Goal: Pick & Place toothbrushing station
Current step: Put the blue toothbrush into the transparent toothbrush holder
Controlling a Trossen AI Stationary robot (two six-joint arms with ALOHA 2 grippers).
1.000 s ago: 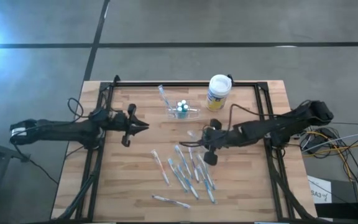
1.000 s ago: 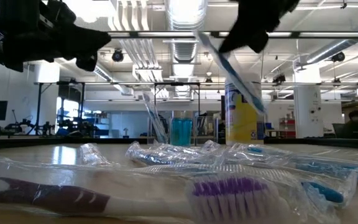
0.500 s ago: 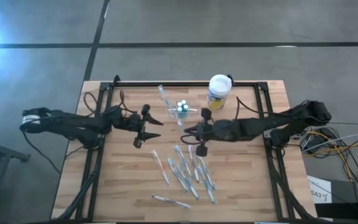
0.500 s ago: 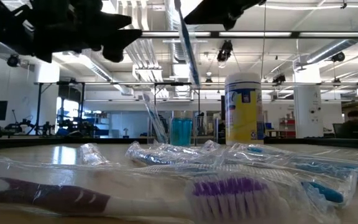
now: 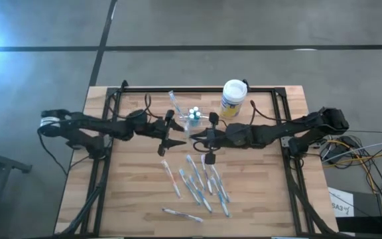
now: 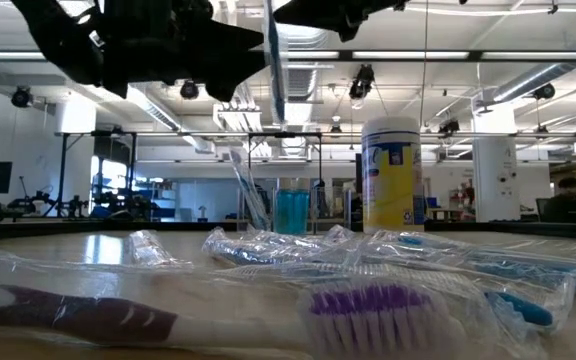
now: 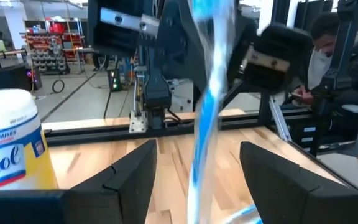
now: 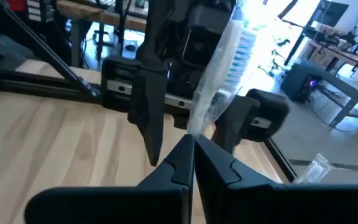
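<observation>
Your right gripper point(image 5: 197, 137), near the counter's point(image 5: 131, 199) centre, is clamped on a wrapped toothbrush point(image 8: 219, 81) held upright. Your left gripper point(image 5: 173, 132) faces it at 9 o'clock, fingers point(image 7: 129, 180) spread wide on either side of that toothbrush, which runs between them; contact isn't visible. The clear toothbrushing station point(image 5: 196, 118) sits at 12 o'clock from the grippers, one toothbrush already standing in it. One white-lidded canister point(image 5: 233, 97) stands at 1 o'clock. About eight wrapped toothbrushes point(image 5: 197, 182) lie at 6 o'clock.
</observation>
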